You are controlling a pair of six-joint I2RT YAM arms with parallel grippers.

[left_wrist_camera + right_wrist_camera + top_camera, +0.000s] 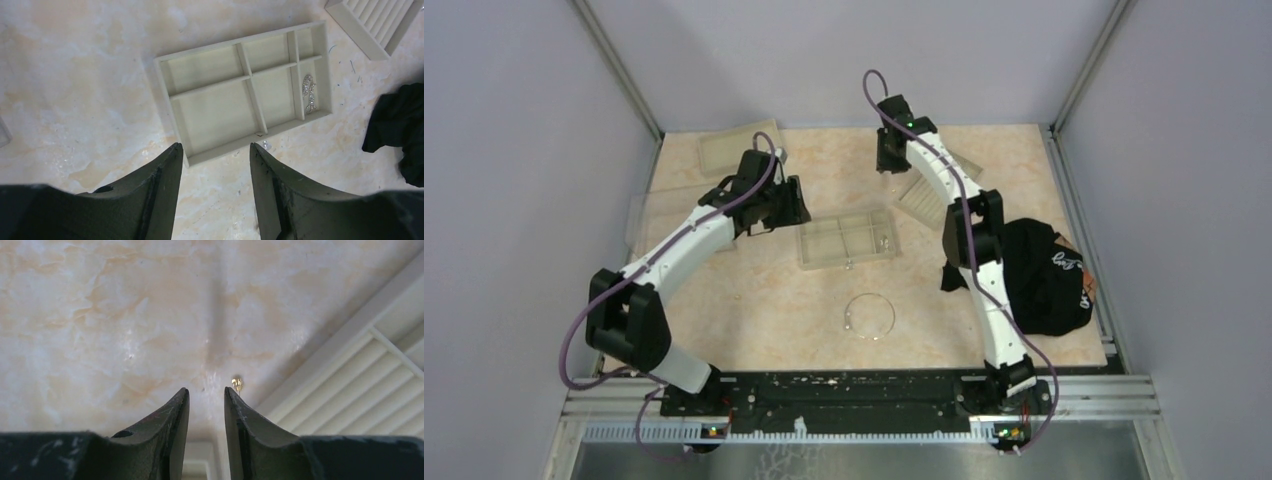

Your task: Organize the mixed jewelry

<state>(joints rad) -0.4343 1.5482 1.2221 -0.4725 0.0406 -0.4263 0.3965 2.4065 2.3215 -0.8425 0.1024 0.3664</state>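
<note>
Though near hoop (870, 295), tray (804, 245) (beige) apart.

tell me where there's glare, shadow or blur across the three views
Top external: even, soft light, the thin wire hoop faint but legible. Left wrist: compartment tray sharp, patchy sheen on the table, the dark fingers near the lens. Right wrist: a vertical shadow band on the table, the tiny gold bit slightly soft.

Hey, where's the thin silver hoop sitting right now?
In the top view the silver hoop lies on the table, about midway left to right, just on the near side of the compartment tray and apart from it.
</note>
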